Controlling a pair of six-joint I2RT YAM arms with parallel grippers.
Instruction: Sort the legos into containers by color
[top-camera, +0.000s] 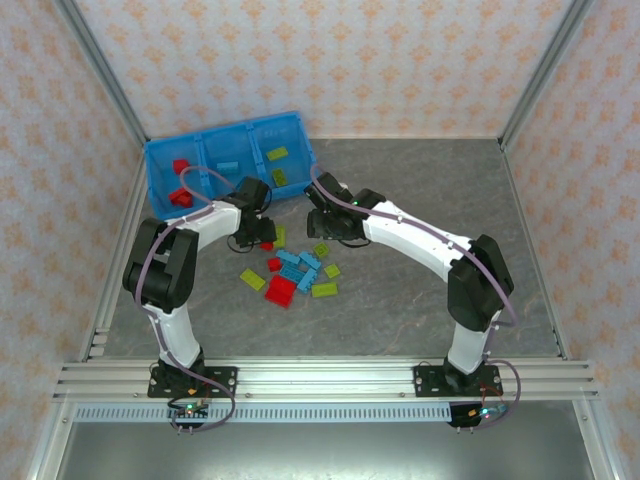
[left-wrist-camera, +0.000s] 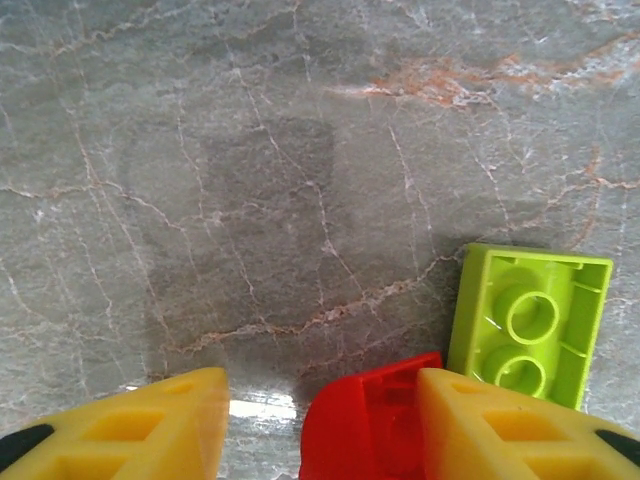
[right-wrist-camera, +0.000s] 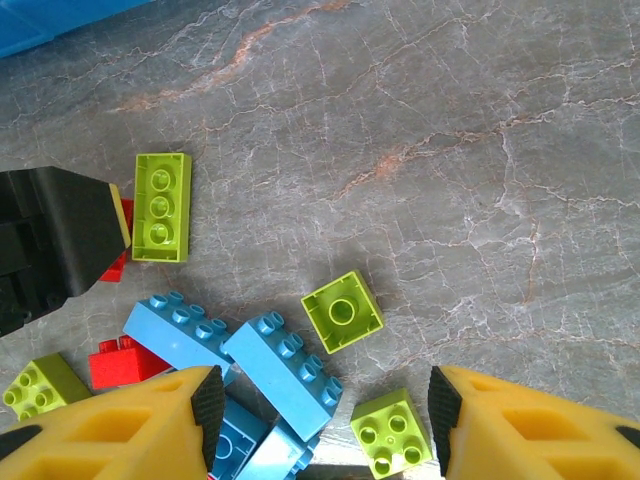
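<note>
Left wrist | left claw (left-wrist-camera: 320, 405) straddles red lego (left-wrist-camera: 365, 425) | yellow-green lego (left-wrist-camera: 530, 325) beside

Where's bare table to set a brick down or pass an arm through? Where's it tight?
Free: bare table beyond the right arm, from the tray across to the right wall; also the strip between the lego pile and the front rail. Crowded: centre, where both arms meet over the pile, and between the left arm and tray.
</note>
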